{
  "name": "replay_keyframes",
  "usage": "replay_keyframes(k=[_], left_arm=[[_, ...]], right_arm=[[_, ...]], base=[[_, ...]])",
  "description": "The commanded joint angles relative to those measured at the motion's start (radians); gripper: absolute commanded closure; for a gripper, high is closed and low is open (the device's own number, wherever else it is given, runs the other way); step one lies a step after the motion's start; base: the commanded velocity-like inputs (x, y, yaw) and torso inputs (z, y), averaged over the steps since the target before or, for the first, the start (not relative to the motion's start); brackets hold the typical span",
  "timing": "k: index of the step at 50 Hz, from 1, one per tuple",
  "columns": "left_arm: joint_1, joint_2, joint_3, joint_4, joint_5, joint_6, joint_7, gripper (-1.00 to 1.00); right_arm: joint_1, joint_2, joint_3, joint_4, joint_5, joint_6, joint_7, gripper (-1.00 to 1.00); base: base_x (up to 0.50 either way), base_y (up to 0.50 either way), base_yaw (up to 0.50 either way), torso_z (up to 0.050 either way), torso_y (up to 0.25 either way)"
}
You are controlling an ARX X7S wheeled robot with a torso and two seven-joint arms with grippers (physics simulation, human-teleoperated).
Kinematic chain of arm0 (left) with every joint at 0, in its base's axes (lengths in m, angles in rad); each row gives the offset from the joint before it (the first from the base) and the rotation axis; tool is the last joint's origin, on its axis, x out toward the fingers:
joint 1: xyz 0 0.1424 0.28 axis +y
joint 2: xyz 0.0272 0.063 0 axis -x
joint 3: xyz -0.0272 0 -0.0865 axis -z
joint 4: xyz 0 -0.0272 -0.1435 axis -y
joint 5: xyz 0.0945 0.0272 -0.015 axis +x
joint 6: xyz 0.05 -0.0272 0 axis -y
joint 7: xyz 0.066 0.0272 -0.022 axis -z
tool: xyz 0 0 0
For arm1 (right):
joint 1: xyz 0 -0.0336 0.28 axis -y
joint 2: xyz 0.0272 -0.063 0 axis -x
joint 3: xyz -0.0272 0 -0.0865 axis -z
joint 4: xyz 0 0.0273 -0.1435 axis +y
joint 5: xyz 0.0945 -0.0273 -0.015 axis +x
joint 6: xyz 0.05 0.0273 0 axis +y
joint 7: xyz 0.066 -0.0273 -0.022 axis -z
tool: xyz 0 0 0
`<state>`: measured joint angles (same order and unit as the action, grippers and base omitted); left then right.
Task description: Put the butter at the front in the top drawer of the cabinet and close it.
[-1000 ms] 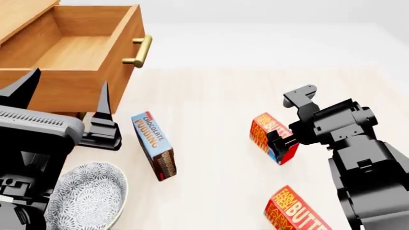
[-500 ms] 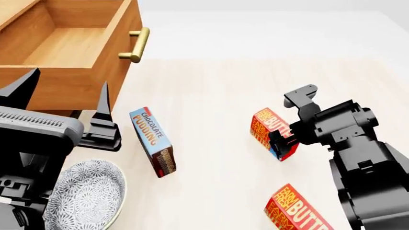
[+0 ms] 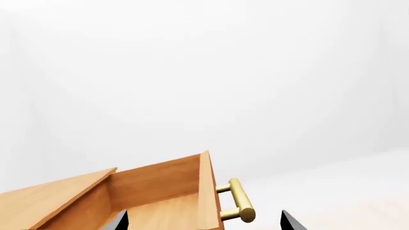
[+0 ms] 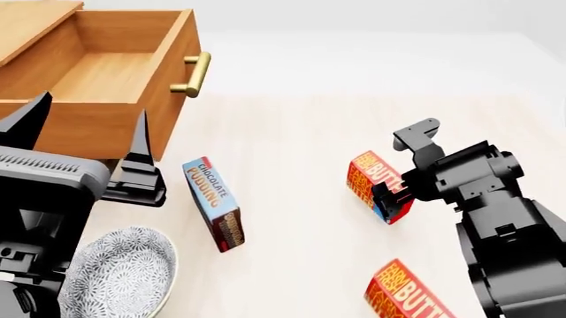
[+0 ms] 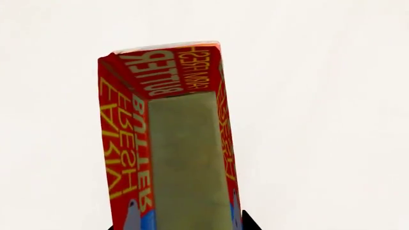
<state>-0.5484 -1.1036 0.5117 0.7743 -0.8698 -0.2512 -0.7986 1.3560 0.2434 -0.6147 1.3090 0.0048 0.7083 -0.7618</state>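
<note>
On the right side of the tabletop (image 4: 319, 132), I have my right end effector (image 4: 389, 199) clamped on the butter (image 4: 372, 180). The box is between the two fingers, and its near end sticks out past them. In the right wrist view the butter (image 5: 169, 143) fills the middle of the picture, with the yellow lettering along its red sides and a bit of blue near the fingers. I cannot tell if the box touches the tabletop or is just above it.

The second butter box (image 4: 407, 295) lies nearer to me, at the lower edge of the head view, apart from the first one. The chocolate pudding box (image 4: 214, 202) stands on its long edge between the two arms, near the patterned bowl (image 4: 119, 275).

The top drawer (image 4: 106, 73) of the cabinet (image 4: 31, 23) is pulled out, and its brass handle (image 4: 195, 74) faces right. My left end effector (image 4: 84, 136) is in front of the drawer with its fingers wide apart, and it holds nothing.
</note>
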Motion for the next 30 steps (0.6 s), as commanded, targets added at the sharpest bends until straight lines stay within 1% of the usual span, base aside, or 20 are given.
replay_keyframes(k=[1, 8, 15, 16, 20, 26, 30], left_arm=[[-0.002, 0.004, -0.003, 0.0, -0.008, 0.001, -0.002, -1.0], [0.01, 0.005, -0.001, -0.008, 0.003, 0.013, 0.006, -1.0], [0.01, 0.007, 0.001, -0.01, 0.008, 0.013, 0.01, -1.0], [0.01, 0.008, 0.001, -0.01, 0.009, 0.013, 0.01, -1.0], [0.002, 0.014, 0.004, -0.007, 0.011, 0.004, 0.008, -1.0], [0.0, 0.014, 0.009, -0.01, 0.024, -0.001, 0.013, -1.0], [-0.022, 0.016, 0.018, 0.001, 0.027, -0.036, 0.01, -1.0]], right_arm=[[0.013, -0.005, 0.018, -0.001, -0.003, -0.014, -0.009, 1.0], [0.023, 0.001, 0.019, -0.002, -0.004, -0.02, 0.0, 1.0], [0.106, 0.021, 0.006, -0.022, -0.019, -0.024, 0.005, 1.0], [0.11, 0.029, 0.006, -0.054, -0.02, -0.01, 0.004, 1.0], [0.088, 0.095, 0.007, -0.333, -0.024, 0.141, -0.007, 1.0], [0.081, 0.156, 0.005, -0.556, -0.028, 0.265, -0.027, 1.0], [0.07, 0.191, 0.02, -0.688, -0.029, 0.33, -0.021, 1.0]], base=[[0.0, 0.0, 0.0, 0.0, 0.17], [0.0, 0.0, 0.0, 0.0, 0.171], [0.0, 0.0, 0.0, 0.0, 0.112], [0.0, 0.0, 0.0, 0.0, 0.0], [0.0, 0.0, 0.0, 0.0, 0.0], [0.0, 0.0, 0.0, 0.0, 0.0], [0.0, 0.0, 0.0, 0.0, 0.0]])
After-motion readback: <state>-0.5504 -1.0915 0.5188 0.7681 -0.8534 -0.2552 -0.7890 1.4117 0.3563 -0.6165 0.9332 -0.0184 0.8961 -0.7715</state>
